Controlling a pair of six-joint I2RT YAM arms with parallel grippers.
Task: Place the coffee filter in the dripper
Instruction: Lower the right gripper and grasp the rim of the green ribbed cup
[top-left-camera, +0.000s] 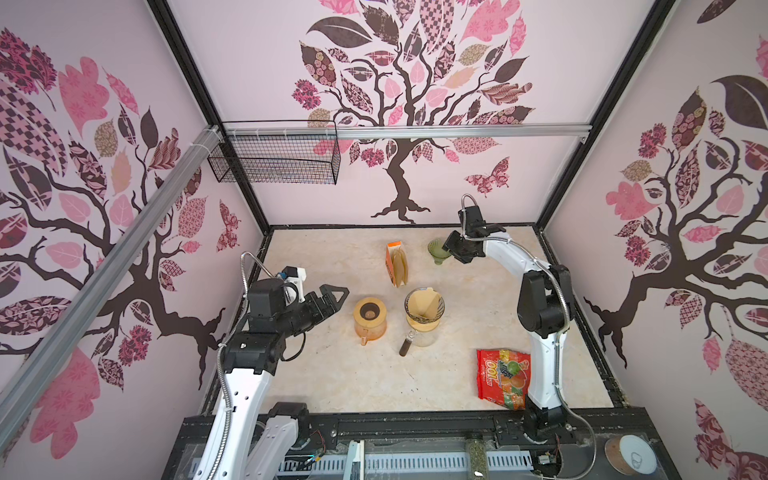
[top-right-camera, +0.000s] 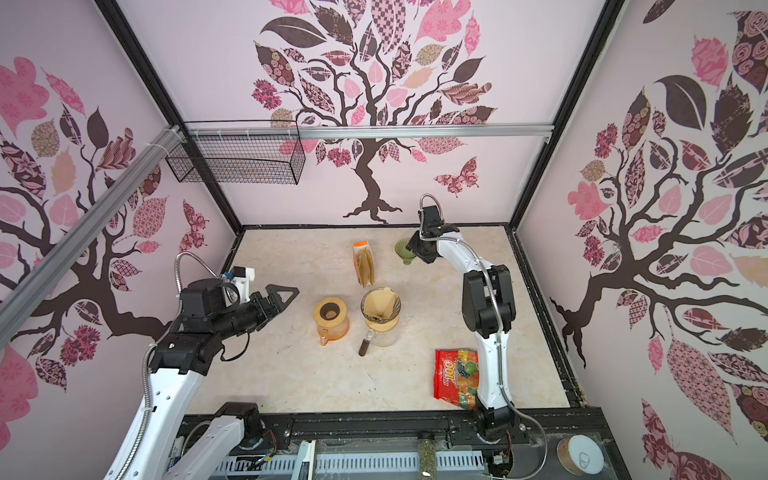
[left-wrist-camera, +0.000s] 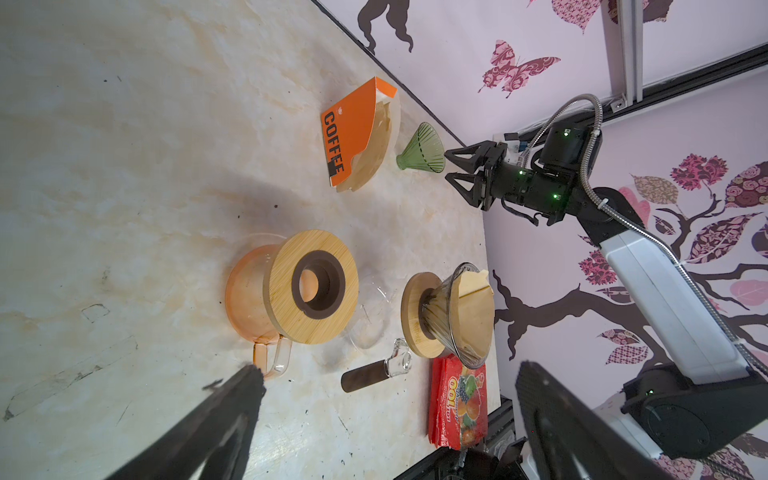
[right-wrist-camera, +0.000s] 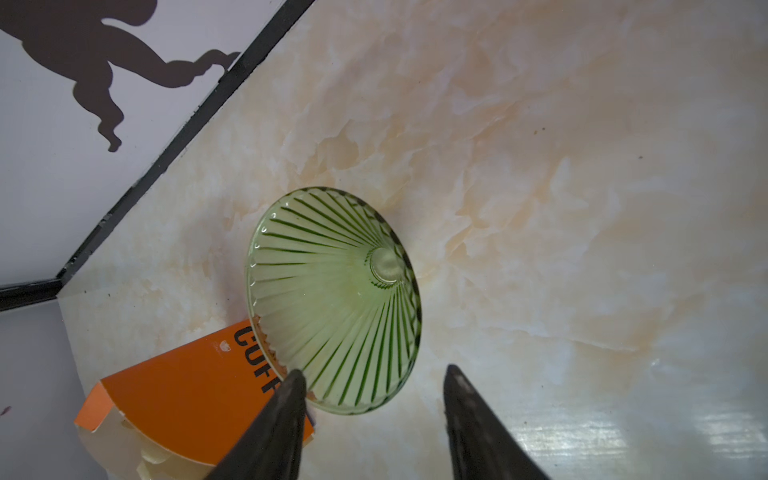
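Surface: marble-look table (top-left-camera: 332, 374), pink walls with tree decals on three sides.
Filter: I see a brown paper filter (top-left-camera: 424, 305) seated in the clear glass dripper (left-wrist-camera: 442, 320), which stands on a glass server (top-left-camera: 424, 338) mid-table.
Filter box (top-left-camera: 392, 259): orange, near the far edge, more filters sticking out.
Green dripper (right-wrist-camera: 332, 291): upright, just beside that box.
Right gripper (left-wrist-camera: 448, 166): fingers parted, tips at the green dripper's rim; contact I cannot tell.
Left gripper (top-left-camera: 337, 296): fingers spread wide, hovering by the left edge, beside the amber carafe (top-left-camera: 370, 318).
Candy bag (top-left-camera: 500, 378): flat, toward the front right corner.
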